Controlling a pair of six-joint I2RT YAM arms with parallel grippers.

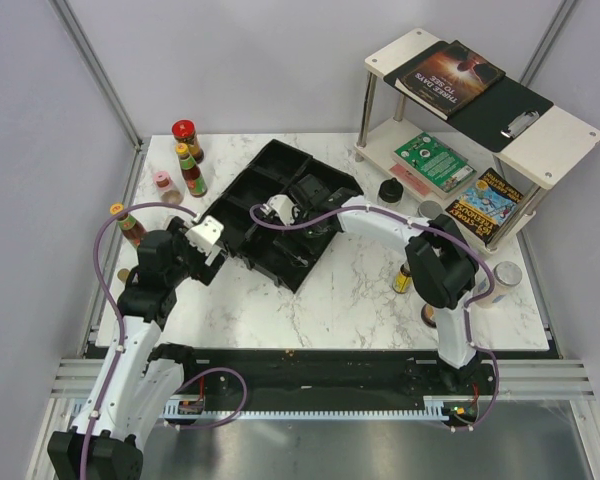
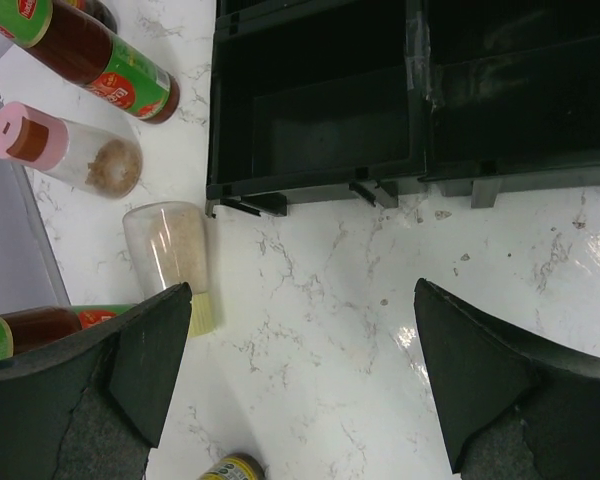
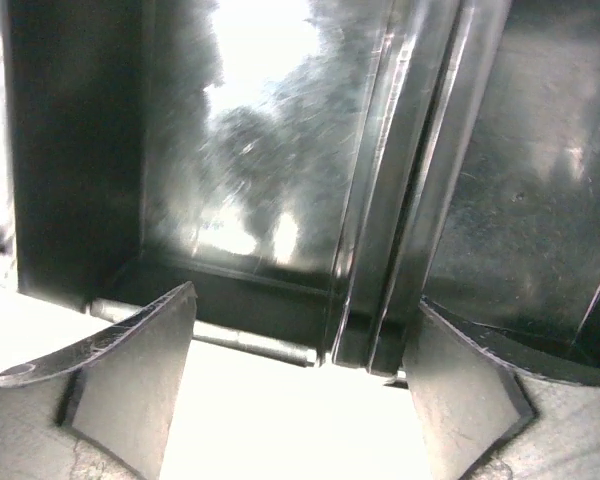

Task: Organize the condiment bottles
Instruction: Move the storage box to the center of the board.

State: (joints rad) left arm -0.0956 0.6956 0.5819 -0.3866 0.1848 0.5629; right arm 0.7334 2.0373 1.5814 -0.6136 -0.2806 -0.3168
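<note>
- Condiment bottles (image 1: 190,172) stand scattered on the white marbled table (image 1: 360,300). One cluster is left of the black tray (image 1: 242,190), and a few more are near the right arm's base.
- Left gripper (image 2: 300,385) hovers over bare table just beside the tray, jaws wide apart with nothing between them.
- Right gripper (image 3: 300,390) hangs at the tray's edge, jaws apart and empty.
- Left wrist view shows a pink-lidded shaker (image 2: 65,150), a clear jar (image 2: 165,250) and a red sauce bottle (image 2: 100,65) with a green label.
- Bottles look small, rigid and light. Their smooth round walls may slip, and the slim ones seem easy to tip.
- Gripping across the body, below the cap, seems safest.
- Tray is glossy hard black plastic with straight-walled rectangular compartments.
</note>
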